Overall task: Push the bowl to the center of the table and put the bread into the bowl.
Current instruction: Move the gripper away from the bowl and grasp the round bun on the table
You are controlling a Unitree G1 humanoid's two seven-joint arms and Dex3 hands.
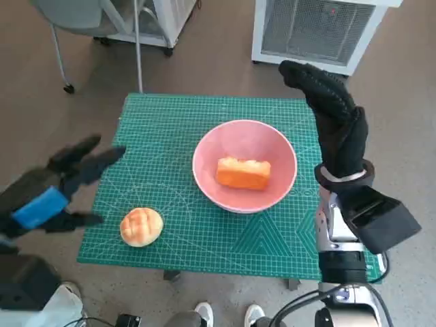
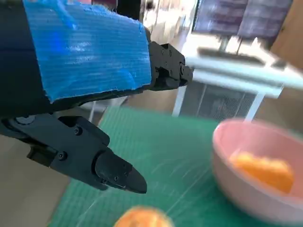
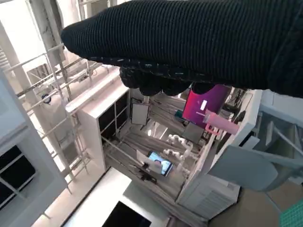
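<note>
A pink bowl (image 1: pixel 245 165) sits near the middle of the green-matted table (image 1: pixel 204 116), holding an orange-crusted block of bread (image 1: pixel 243 173). A round bun (image 1: pixel 142 227) lies on the mat at the near left, well apart from the bowl, with bare mat between them. The left hand (image 1: pixel 51 194), blue tape across its back, hovers off the table's left edge, its black fingers (image 1: pixel 88 160) spread and holding nothing, pointing toward the mat just beyond the bun. The gloved right hand (image 1: pixel 334 126) is raised over the table's right edge, just beside the bowl's right rim, fingers extended toward the far side and empty. On the floor past the far edge stand a white slatted unit (image 1: pixel 317 30) at right and a chair on castors (image 1: pixel 88 27) at left beside a white cart (image 1: pixel 160 20). A person's white shoes (image 1: pixel 228 315) show at the near edge.
</note>
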